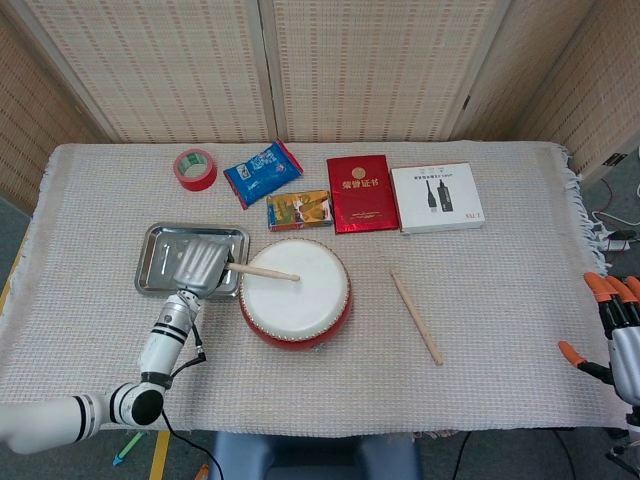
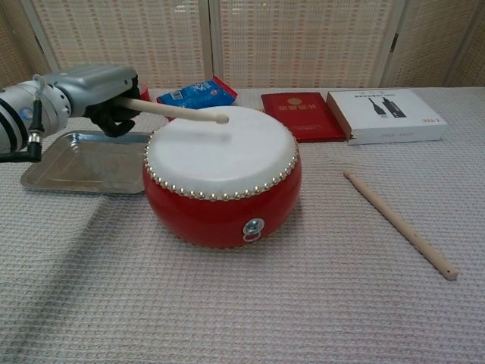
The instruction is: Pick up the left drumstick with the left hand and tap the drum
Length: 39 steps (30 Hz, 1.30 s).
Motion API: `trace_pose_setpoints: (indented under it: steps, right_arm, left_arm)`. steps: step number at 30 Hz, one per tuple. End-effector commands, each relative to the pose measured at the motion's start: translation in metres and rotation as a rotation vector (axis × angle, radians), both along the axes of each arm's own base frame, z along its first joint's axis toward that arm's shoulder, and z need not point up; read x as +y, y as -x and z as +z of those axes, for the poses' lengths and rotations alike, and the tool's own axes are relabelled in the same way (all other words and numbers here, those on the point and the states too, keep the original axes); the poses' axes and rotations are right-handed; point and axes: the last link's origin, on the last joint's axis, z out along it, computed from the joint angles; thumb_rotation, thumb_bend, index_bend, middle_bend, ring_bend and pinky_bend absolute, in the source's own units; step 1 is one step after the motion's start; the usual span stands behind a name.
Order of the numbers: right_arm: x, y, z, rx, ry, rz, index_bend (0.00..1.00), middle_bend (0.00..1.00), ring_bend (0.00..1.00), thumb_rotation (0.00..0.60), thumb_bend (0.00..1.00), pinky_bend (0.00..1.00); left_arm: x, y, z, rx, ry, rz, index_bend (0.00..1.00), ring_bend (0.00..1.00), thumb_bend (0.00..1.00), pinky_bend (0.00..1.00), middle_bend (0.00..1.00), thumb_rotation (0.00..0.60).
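Head view showed the left hand [image 1: 200,266] over the metal tray [image 1: 158,250], clenched round the butt of the left drumstick [image 1: 262,272], whose shaft ran out rightward over the white skin of the drum [image 1: 295,292]. In the chest view the same stick [image 2: 176,111] sat just above the drumhead [image 2: 220,150] — its rounded tip lifted off the skin, with a faint shadow under it. Behind the drum lay a red tape roll [image 1: 195,169], a blue packet [image 1: 262,172], a small colourful box [image 1: 299,210], a red booklet [image 1: 362,193] and a white box [image 1: 437,198]. To the right of the drum the second drumstick [image 1: 415,316] rested flat on the woven cloth [image 1: 500,300], well apart from it. At the far right edge the right hand [image 1: 615,330] hung beside the table — fingers spread, grasping nothing.
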Motion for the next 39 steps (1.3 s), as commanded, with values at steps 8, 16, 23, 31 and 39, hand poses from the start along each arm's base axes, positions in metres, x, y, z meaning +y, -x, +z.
trace_pose_setpoints:
  steps: [8, 16, 23, 31, 39]
  right_arm:
    - [-0.001, 0.001, -0.001, 0.001, -0.003, -0.004, 0.0, 0.11, 0.0, 0.6, 0.16, 0.07]
    - [-0.001, 0.0, 0.0, 0.0, -0.002, -0.003, 0.0, 0.11, 0.0, 0.6, 0.16, 0.07]
    - [-0.001, 0.001, 0.0, 0.001, 0.0, -0.005, 0.0, 0.11, 0.0, 0.6, 0.16, 0.07]
    - [-0.001, 0.003, -0.001, 0.0, -0.002, -0.011, 0.0, 0.11, 0.0, 0.6, 0.15, 0.07]
    - [-0.001, 0.004, -0.001, 0.001, -0.004, -0.019, 0.0, 0.11, 0.0, 0.6, 0.16, 0.07]
  left_arm:
    - [0.002, 0.01, -0.006, 0.129, -0.041, -0.054, 1.0, 1.0, 0.75, 1.0, 1.0, 0.6]
    - [0.0, 0.011, -0.008, 0.134, -0.022, -0.047, 1.0, 1.0, 0.75, 1.0, 1.0, 0.6]
    - [0.019, 0.007, 0.03, -0.19, -0.089, 0.059, 1.0, 1.0, 0.75, 1.0, 1.0, 0.6]
    - [0.04, 0.041, 0.028, -0.052, -0.132, 0.061, 1.0, 1.0, 0.75, 1.0, 1.0, 0.6]
    - [0.066, 0.08, 0.02, 0.044, -0.087, 0.139, 1.0, 1.0, 0.74, 1.0, 1.0, 0.6]
